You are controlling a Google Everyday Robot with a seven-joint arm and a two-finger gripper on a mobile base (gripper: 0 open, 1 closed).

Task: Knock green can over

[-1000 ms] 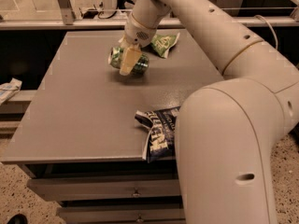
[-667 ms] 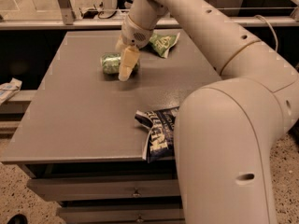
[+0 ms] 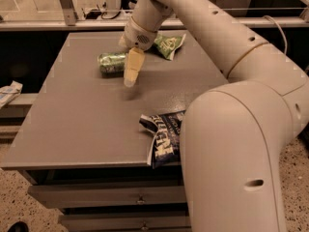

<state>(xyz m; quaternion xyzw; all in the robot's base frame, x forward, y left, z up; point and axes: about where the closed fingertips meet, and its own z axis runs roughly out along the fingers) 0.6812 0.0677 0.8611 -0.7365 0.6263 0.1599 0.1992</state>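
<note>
Green can [image 3: 112,63] lies on its side on the table [image 3: 82,124], task apparently done; gripper [image 3: 130,78] just beside it, grip state indiscernible.

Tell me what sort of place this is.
Probably an office or lab test area: a grey table over drawers, a speckled hard floor and a metal rail behind. The gripper hangs beside the green can, which lies on its side.
</note>
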